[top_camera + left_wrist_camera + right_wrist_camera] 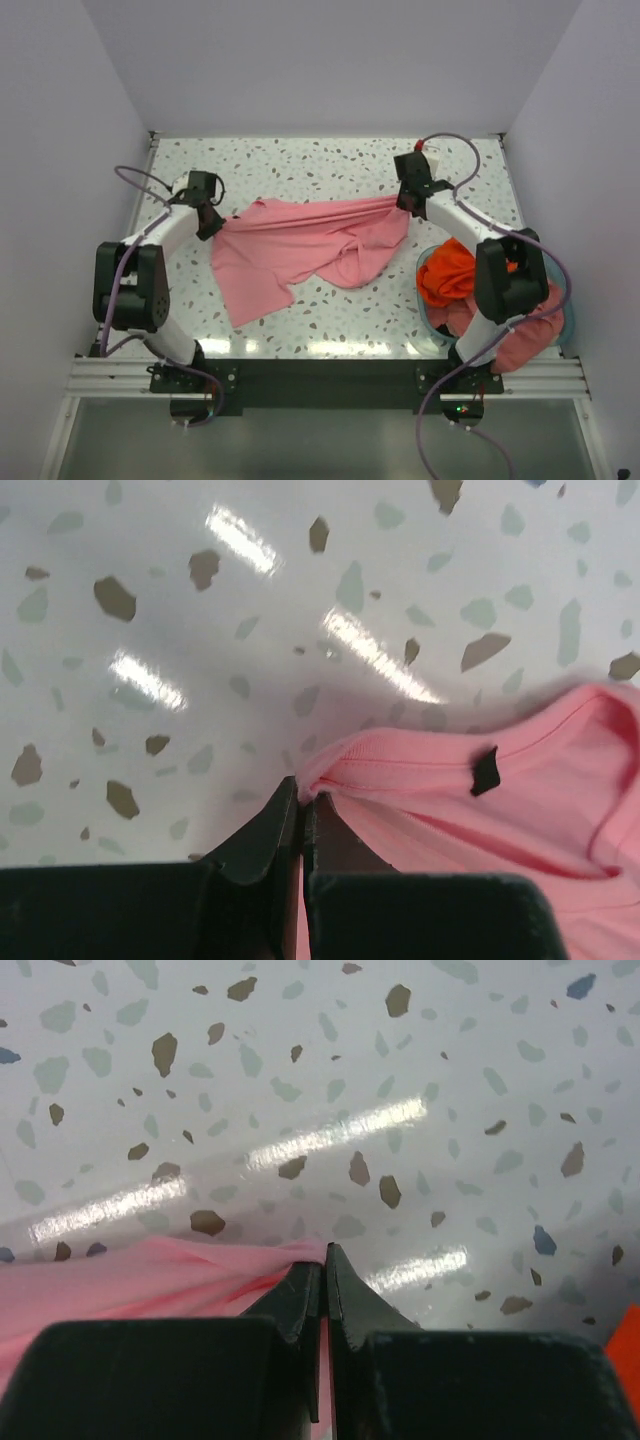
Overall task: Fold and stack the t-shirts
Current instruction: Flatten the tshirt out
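Observation:
A pink t-shirt (300,250) lies stretched across the middle of the speckled table (330,165), rumpled and partly doubled over. My left gripper (208,222) is shut on its left edge, seen close up (303,792) near the collar seam and a small black tag (485,771). My right gripper (405,203) is shut on its bunched right corner, seen close up (326,1254). A bright orange-red t-shirt (450,272) and a salmon-pink t-shirt (525,340) lie heaped in the basket at the right.
A pale teal round basket (424,305) stands at the near right beside the right arm's base. White walls enclose the table on the left, back and right. A black rail runs along the near edge.

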Robot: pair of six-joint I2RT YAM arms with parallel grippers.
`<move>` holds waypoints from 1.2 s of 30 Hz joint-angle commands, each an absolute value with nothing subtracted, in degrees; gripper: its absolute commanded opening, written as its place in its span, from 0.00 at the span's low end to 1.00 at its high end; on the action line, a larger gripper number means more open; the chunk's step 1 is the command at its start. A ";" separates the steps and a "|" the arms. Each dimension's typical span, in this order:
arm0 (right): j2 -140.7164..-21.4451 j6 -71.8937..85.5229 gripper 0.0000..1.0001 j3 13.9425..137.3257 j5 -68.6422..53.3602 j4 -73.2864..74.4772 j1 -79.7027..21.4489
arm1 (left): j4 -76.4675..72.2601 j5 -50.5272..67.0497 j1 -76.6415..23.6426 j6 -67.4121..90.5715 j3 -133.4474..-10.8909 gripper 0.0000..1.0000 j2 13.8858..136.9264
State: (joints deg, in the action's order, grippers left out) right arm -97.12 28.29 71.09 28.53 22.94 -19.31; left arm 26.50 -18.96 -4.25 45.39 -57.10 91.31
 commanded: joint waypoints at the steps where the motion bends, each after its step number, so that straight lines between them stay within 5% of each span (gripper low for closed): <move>1: -103.07 17.69 0.00 77.33 23.03 13.54 -18.46 | 23.47 -23.03 -2.38 43.07 -65.29 0.00 96.14; 9: -121.89 8.18 0.00 100.26 28.27 14.15 -16.53 | 24.52 -22.68 -0.36 40.08 -87.32 0.00 114.68; 12: -128.66 6.59 0.23 111.50 31.89 19.84 -15.38 | 27.06 -21.80 1.22 38.94 -94.88 0.03 118.82; 13: -130.59 6.42 0.40 114.23 32.43 22.04 -15.38 | 27.85 -21.54 1.58 38.50 -96.40 0.18 119.70; 14: -130.61 6.42 0.51 117.30 32.95 24.93 -15.29 | 28.99 -21.01 1.76 37.89 -97.81 0.66 119.71; 15: -130.08 6.68 0.59 117.51 32.96 25.57 -15.29 | 30.92 -20.74 1.84 36.84 -99.39 0.94 119.36; 16: -127.47 7.55 0.67 116.99 31.91 25.75 -15.29 | 31.46 -20.92 1.85 36.57 -99.14 1.00 117.35; 21: -115.24 10.81 0.99 101.89 25.59 21.98 -18.70 | 34.01 -20.75 1.84 37.52 -87.50 1.00 106.19; 30: -112.84 21.96 0.98 88.07 26.38 30.05 -31.29 | 31.47 -8.38 1.14 42.71 -50.76 1.00 84.38; 36: -115.40 27.33 0.90 86.84 24.79 32.52 -31.90 | 28.04 -3.52 0.44 43.24 -46.05 1.00 83.41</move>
State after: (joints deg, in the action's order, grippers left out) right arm -115.11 22.26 87.46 25.26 29.82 -33.71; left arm 31.53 -7.33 0.93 41.60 -45.69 84.27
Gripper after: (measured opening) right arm 0.917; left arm 0.997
